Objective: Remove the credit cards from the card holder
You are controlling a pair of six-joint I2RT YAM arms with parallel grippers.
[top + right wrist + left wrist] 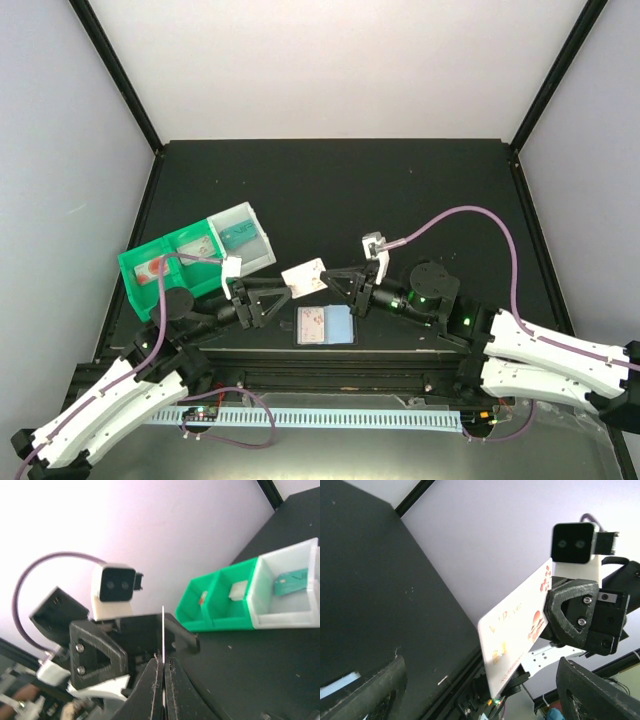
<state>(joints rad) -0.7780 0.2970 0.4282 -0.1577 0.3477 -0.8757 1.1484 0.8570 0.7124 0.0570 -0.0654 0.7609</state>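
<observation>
The right jaws fill the bottom of the right wrist view, clenched on the lower edge of 1 white card (306, 276), which stands edge-on above them. In the top view this card hangs in the air just behind the card holder (326, 325), towards the holder's left end, gripped by the right arm (425, 288) reaching in from the holder's right. The left jaws are released and spread wide around the card's free end, with space on both sides in the left wrist view; the left arm (200, 315) comes in from the holder's left. The card holder lies open and flat on the black worktop (400, 190), showing 1 grey panel and 1 pale blue panel. Behind and left of the holder sits a green-and-clear tray (133, 272), with a teal card (243, 235) in its clear compartment.
</observation>
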